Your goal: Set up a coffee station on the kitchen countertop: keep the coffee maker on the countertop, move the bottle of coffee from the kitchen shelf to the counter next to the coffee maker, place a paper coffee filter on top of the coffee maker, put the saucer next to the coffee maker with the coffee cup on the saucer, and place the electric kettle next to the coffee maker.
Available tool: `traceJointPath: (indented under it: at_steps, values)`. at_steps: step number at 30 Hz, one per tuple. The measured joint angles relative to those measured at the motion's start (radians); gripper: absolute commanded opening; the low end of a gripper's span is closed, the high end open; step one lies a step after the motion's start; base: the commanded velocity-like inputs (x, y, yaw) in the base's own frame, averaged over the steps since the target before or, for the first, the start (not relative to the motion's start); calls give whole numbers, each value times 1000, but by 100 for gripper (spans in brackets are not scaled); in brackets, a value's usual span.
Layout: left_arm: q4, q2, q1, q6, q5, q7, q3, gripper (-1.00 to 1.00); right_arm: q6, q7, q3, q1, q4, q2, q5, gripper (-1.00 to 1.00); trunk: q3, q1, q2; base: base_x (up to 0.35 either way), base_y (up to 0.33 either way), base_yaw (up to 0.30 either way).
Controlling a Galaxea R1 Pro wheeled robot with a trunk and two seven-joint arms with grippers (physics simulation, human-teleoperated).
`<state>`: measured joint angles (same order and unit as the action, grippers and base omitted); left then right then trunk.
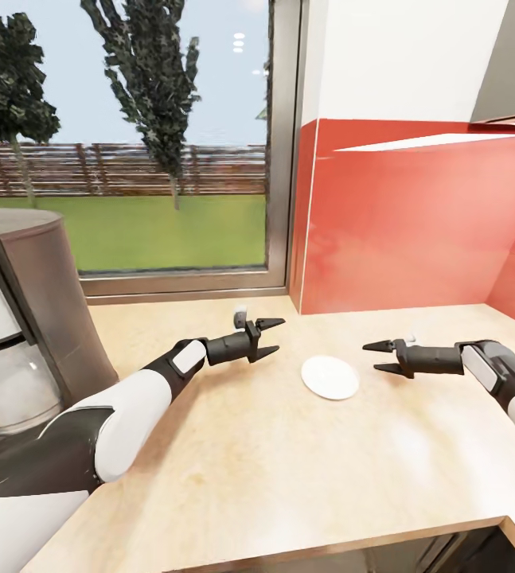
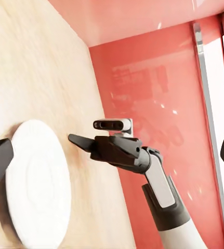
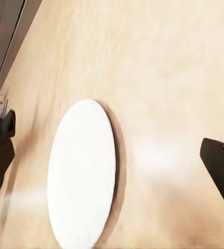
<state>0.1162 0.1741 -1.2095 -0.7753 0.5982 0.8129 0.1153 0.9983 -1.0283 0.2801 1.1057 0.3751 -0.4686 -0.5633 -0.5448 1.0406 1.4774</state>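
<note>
Lying flat on the kitchen countertop (image 1: 273, 469), just right of frame centre in the head view, the saucer (image 1: 330, 377) sits bare, nothing on it, with both grippers pointed at it from either side. Left gripper (image 1: 271, 337) comes in from the lower left on a white-and-black arm, fingertips just left of the saucer and a little toward the window; jaws parted to a moderate gap, nothing between them. Right gripper (image 1: 376, 357) reaches in from the right edge, tips just right of the saucer's rim; jaws likewise apart and empty. Whether either gripper touches the worktop cannot be told. Coffee maker (image 1: 18, 318) stands at the left edge of the frame on the same countertop, dark body, white front panel, pale carafe below it; well apart from the saucer. Behind, a window (image 1: 130, 135) with trees, fence and lawn fills the upper left; a glossy red backsplash (image 1: 416, 223) runs across the right half. Left wrist view: saucer (image 2: 36, 181) seen at a slant against the wood grain, and the right gripper (image 2: 83, 142) opposite with red wall behind. Right wrist view: saucer (image 3: 83, 171) as a white oval between its dark fingertips (image 3: 221, 166), countertop (image 3: 163, 67) all round.
</note>
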Motion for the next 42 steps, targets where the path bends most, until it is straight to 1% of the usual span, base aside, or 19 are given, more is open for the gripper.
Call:
traceJointPath:
  at_steps: [4, 9, 13, 25, 34, 42]
  values:
    - [0, 0, 0, 0, 0, 0, 1, 100, 0, -1, 1, 0, -11, 10, -2, 100, 0, 0, 0, -35, 0, 0]
    - [-1, 0, 0, 0, 0, 0, 1, 100, 0, 1, 6, 0, -29, 20, 8, 100, 0, 0, 0, -74, 0, 0]
    - [0, 0, 0, 0, 0, 0, 0, 100, 0, 1, 7, 0, -33, 36, 10, 100, 0, 0, 0, -120, 0, 0]
    - [0, 0, 0, 0, 0, 0, 1, 100, -1, 1, 8, 0, -34, 46, 14, 100, 0, 0, 0, -8, 0, 0]
    - [0, 0, 0, 0, 0, 0, -1, 100, 0, 1, 9, 0, -31, 68, 15, 100, 0, 0, 0, 0, 0, 0]
    - [0, 0, 0, 0, 0, 0, -1, 100, 1, 0, 11, 0, -27, 70, 15, 100, 0, 0, 0, 0, 0, 0]
